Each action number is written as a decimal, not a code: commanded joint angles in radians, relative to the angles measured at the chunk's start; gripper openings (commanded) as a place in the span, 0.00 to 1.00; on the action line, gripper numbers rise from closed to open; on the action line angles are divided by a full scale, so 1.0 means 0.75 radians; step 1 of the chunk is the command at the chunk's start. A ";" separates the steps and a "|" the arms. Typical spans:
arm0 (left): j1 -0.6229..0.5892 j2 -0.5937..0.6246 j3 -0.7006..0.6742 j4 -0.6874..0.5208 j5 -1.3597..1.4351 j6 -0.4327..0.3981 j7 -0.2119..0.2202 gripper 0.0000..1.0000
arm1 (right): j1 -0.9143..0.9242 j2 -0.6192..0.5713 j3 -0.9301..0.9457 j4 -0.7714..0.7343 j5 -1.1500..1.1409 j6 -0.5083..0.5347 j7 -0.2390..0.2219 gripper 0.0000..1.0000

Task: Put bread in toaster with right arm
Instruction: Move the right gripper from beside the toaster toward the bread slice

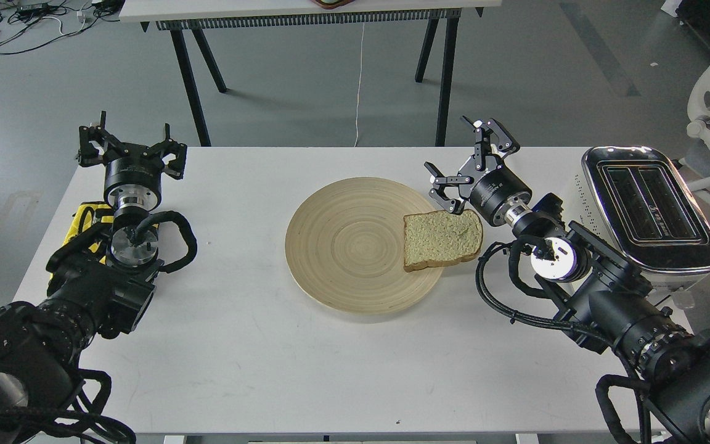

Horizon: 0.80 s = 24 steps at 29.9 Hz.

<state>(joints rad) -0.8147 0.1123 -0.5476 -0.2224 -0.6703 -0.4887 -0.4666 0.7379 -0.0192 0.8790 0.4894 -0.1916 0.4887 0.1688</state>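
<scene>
White table (256, 357), head view. Slice of wholegrain bread (442, 238) lies flat on the right edge of a round light-wood plate (342, 246), its right side overhanging the rim. Right gripper (469, 161) sits just behind and above the bread, fingers spread wide, nothing between them; lower finger tip's contact with the slice's rear crust not clear. Toaster (648, 209) stands at the table's right edge, both slots empty, chrome top facing up, well apart from the plate; the right arm (601, 290) passes in front of it. Left gripper (131, 147) near the table's far-left corner, fingers spread open, holding nothing. Yellow-and-black object (87, 217) partly hidden under the left arm.
</scene>
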 commanded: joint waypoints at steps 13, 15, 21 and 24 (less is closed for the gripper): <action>-0.002 0.002 0.000 0.000 0.000 0.000 0.000 1.00 | 0.067 -0.017 -0.077 -0.004 -0.037 0.000 -0.002 0.99; -0.002 0.002 0.000 0.000 0.000 0.000 0.000 1.00 | 0.104 -0.017 -0.173 -0.002 -0.041 0.000 -0.002 0.99; -0.002 0.002 0.000 0.000 0.000 0.000 0.000 1.00 | 0.247 -0.017 -0.496 0.010 -0.045 -0.244 -0.002 0.99; -0.002 0.002 0.000 0.000 0.000 0.000 0.000 1.00 | 0.321 -0.046 -0.646 0.012 -0.045 -0.353 -0.002 0.99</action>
<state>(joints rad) -0.8163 0.1134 -0.5477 -0.2224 -0.6703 -0.4887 -0.4664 0.9306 -0.0338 0.4933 0.4974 -0.2252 0.2971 0.1670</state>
